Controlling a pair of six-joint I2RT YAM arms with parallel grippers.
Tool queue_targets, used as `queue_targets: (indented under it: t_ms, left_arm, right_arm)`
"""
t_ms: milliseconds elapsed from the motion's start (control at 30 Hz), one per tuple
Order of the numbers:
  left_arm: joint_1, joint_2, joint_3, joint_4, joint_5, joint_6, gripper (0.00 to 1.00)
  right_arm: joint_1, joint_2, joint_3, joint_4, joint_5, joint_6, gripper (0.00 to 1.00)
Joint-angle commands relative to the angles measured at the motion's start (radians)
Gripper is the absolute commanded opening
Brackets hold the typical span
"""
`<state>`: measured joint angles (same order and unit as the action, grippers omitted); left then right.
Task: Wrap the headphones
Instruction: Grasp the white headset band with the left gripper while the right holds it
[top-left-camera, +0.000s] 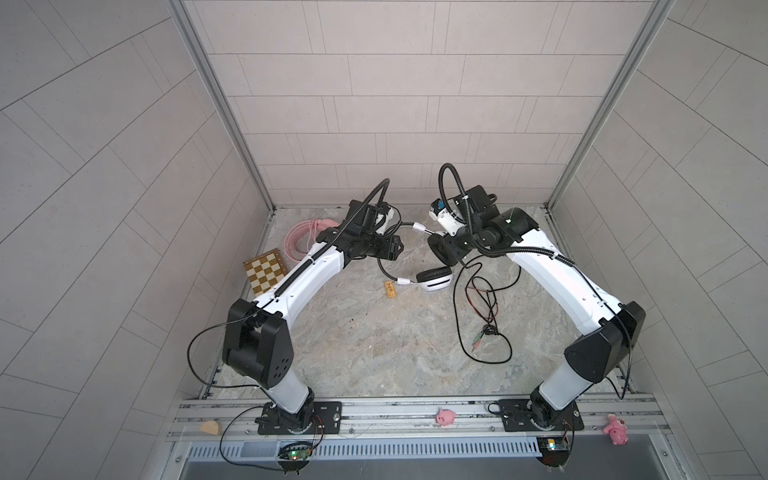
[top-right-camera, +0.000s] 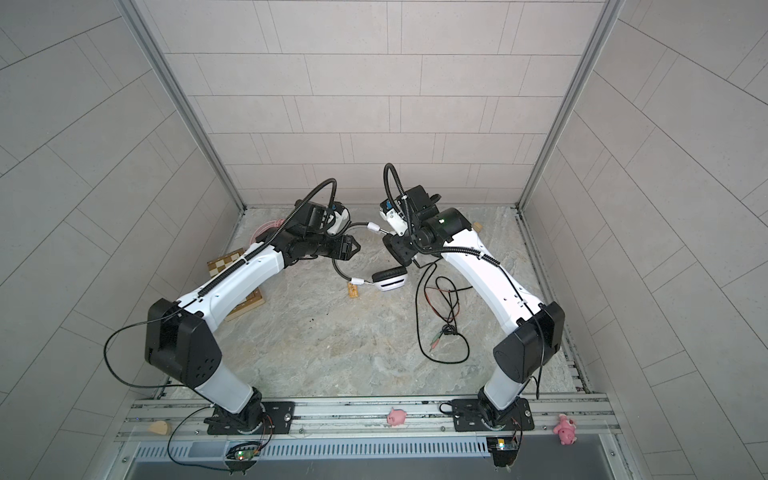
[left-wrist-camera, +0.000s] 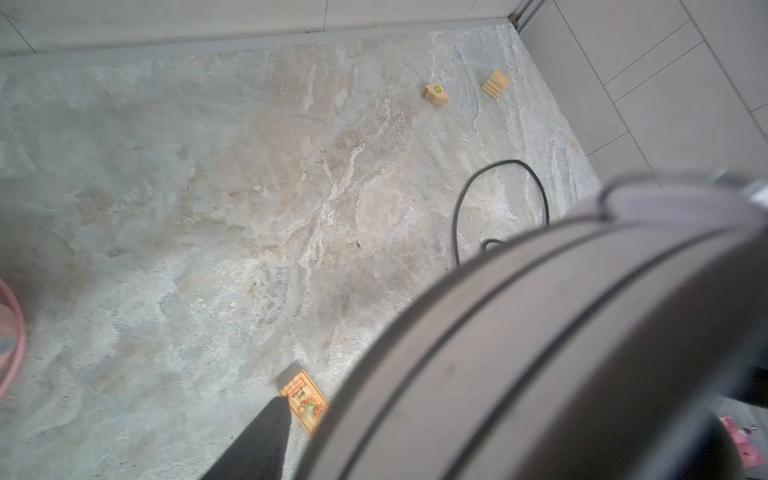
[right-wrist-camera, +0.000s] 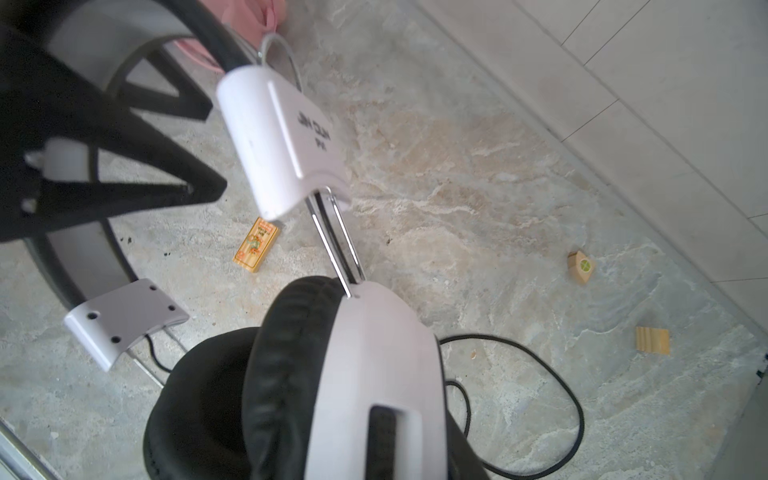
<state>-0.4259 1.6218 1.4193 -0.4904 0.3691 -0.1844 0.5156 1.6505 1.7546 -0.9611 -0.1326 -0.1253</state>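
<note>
A: Where's the white-and-black headset (top-left-camera: 434, 282)?

B: Mid-desk, towards the back! One ear cup hangs above the desk (top-left-camera: 374, 353), and the headband arches up from it. The other cup is held off the surface by the right hand (top-left-camera: 444, 251), which is clamped on it.

A: And the left hand (top-left-camera: 398, 248)?

B: Right at the headband, fingers apart, with the band running between them. Whether they touch it, I can't tell.

A: The cable?

B: The thin black cable (top-left-camera: 461, 328) sprawls in loose loops on the desk under the right arm, plugs at the near end.

A: The pink headset (top-left-camera: 299, 239)?

B: Back left on the desk, half hidden behind the left arm, just beside a chequered board (top-left-camera: 266, 272). A small printed wooden block (top-left-camera: 390, 289) lies near the hanging ear cup.
</note>
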Motion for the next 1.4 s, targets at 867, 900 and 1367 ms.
queue_targets:
  t_ms: [867, 900, 1367]
  left_arm:
    - [-0.035, 0.0, 0.016, -0.022, -0.049, 0.022, 0.38]
    - [-0.035, 0.001, 0.018, -0.023, -0.047, 0.022, 0.35]
    - [-0.031, -0.017, 0.006, -0.017, -0.08, 0.011, 0.0]
  right_arm:
    - [-0.012, -0.101, -0.059, 0.089, 0.072, 0.024, 0.2]
    - [-0.012, -0.103, -0.059, 0.09, 0.058, 0.024, 0.2]
    - [-0.016, -0.133, -0.085, 0.142, 0.091, 0.059, 0.47]
